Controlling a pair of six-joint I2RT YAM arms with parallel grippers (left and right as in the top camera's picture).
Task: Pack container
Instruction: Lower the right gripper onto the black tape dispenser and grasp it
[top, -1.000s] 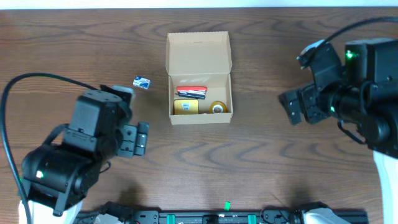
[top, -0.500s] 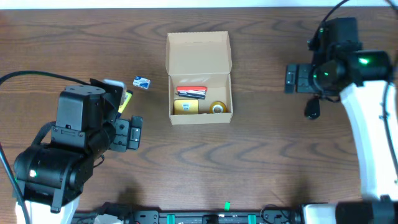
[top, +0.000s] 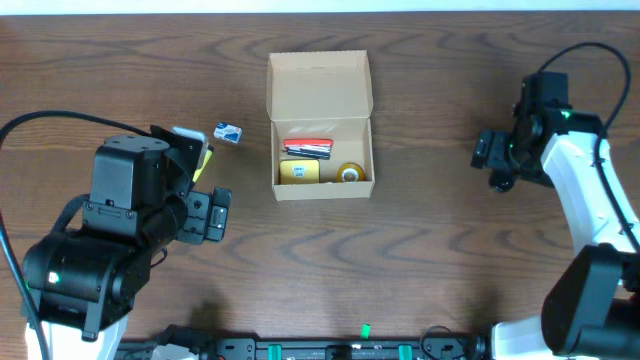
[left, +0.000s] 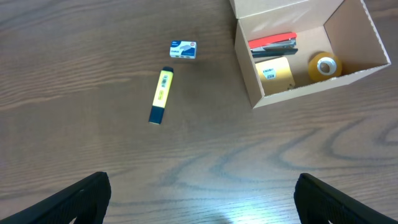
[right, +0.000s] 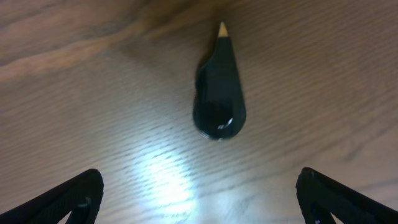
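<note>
Container (top: 320, 85) stands lid-open, well clear of left hand (left: 202, 193) and right hand (right: 199, 193), both spread wide and unladen, the right over a black correction tape dispenser.

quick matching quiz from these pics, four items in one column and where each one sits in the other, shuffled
Items
1 highlighter
2 tape roll
3 black correction tape dispenser
4 stapler

Places
A in the container, next to the lid
B on the table, right of the container
C on the table, left of the container
D in the container, in a corner away from the lid

Pairs: 1-C, 2-D, 3-B, 4-A
</note>
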